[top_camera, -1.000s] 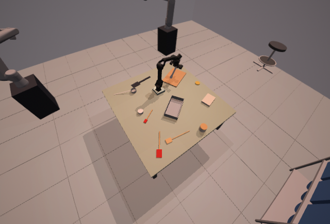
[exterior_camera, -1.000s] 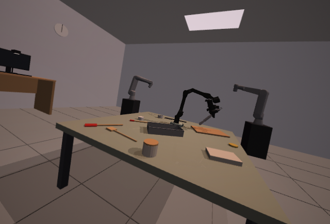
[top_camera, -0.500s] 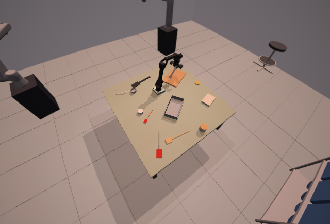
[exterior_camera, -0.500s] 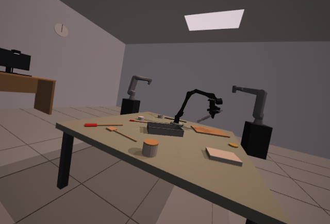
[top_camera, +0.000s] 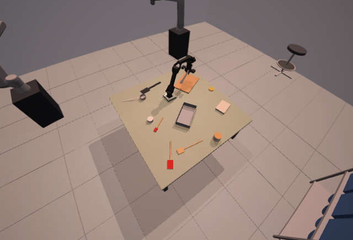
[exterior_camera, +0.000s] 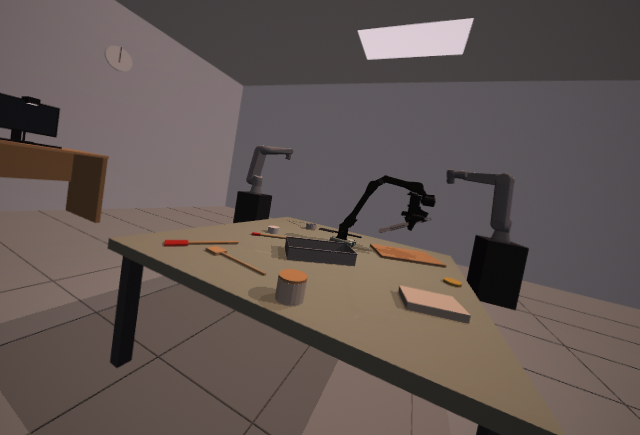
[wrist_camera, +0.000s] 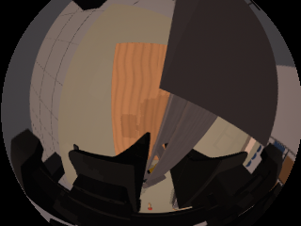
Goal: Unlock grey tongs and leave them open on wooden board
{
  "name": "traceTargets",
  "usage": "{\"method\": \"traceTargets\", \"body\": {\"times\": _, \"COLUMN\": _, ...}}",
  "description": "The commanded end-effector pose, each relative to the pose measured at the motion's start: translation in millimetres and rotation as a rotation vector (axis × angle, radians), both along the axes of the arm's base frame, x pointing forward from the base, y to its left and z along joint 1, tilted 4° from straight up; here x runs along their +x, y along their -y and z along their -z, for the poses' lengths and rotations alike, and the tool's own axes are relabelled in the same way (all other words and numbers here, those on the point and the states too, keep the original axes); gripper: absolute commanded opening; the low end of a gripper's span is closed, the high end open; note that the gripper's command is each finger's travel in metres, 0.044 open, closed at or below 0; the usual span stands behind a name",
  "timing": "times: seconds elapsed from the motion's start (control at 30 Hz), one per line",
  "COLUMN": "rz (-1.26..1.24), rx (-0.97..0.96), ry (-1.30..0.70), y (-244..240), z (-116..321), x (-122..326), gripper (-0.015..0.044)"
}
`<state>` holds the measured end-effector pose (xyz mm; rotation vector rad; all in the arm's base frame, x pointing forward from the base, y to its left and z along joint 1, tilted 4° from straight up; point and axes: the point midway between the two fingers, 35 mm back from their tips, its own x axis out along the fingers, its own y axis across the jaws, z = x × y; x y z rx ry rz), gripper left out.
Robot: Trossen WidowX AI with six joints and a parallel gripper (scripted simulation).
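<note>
we have the pincer (top_camera: 188,69) (exterior_camera: 413,220) (wrist_camera: 157,136) closed on the grey tongs (top_camera: 183,78) (exterior_camera: 393,226) (wrist_camera: 184,123), holding them up in the air over the wooden board (top_camera: 191,85) (exterior_camera: 408,254) (wrist_camera: 128,80). in the exterior view we see the tongs slanting, their free end lower than the held part and pointing back toward the foot of our black arm (top_camera: 172,80) (exterior_camera: 359,205). we cannot tell whether the lock near the hinge is on or off. in the wrist view, a broad dark surface (wrist_camera: 221,66) covers much of the upper right, and the tongs run down from its lower edge to between our fingers.

the board lies flat on the table (top_camera: 205,126) (exterior_camera: 361,327) (wrist_camera: 85,89), near the arm's foot. our roasting tin (top_camera: 186,115) (exterior_camera: 323,255) stands apart from the board, with the tongs out of it. past the board we see a yellow disc (top_camera: 211,89) (exterior_camera: 452,282), then a pale pink block (top_camera: 222,106) (exterior_camera: 433,302). an orange-topped jar (top_camera: 217,137) (exterior_camera: 291,288) stands near the table's edge, and an orange spatula (top_camera: 180,150) (exterior_camera: 217,250) lies between it and a red-ended one (top_camera: 170,164) (exterior_camera: 176,242).
</note>
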<state>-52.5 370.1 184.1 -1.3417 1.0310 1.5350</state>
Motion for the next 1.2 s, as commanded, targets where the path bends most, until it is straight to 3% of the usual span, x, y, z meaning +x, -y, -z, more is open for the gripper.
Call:
{"method": "traceTargets", "body": {"times": 0.0, "rz": -0.009, "rx": -0.007, "ry": 0.012, "y": 0.1, "z": -3.4, "x": 0.8, "gripper": -0.015}}
{"method": "traceTargets", "body": {"times": 1.17, "rz": -0.009, "rx": -0.006, "ry": 0.012, "y": -8.4, "z": 40.8, "x": -3.2, "gripper": -0.015}}
